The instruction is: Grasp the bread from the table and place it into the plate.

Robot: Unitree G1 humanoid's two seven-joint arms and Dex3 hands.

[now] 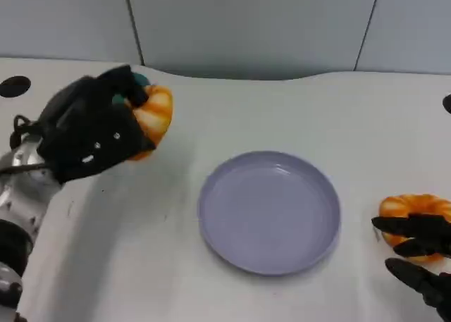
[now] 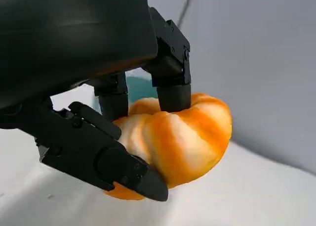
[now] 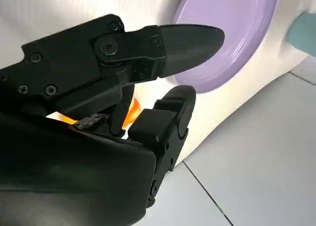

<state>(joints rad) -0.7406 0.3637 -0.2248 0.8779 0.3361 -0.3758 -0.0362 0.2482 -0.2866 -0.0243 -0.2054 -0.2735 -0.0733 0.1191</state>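
My left hand (image 1: 88,135) grips an orange, ridged bread (image 1: 153,116) at the table's far left, left of the plate. Up close its fingers (image 2: 170,82) clamp the bread (image 2: 185,137) from above and below, just over the table. The round lilac plate (image 1: 269,213) lies with nothing in it at the table's middle. A second orange bread (image 1: 414,208) lies on the table right of the plate. My right hand (image 1: 423,255) hovers over its near side with fingers apart. A sliver of that bread (image 3: 131,112) shows between the right fingers (image 3: 187,40), with the plate (image 3: 232,28) beyond.
A small teal thing (image 1: 139,79) peeks out behind the left hand; I cannot tell what it is. Black round spots mark the tabletop at the far left (image 1: 14,86) and the right edge (image 1: 447,103). A grey panelled wall (image 1: 254,26) stands behind the table.
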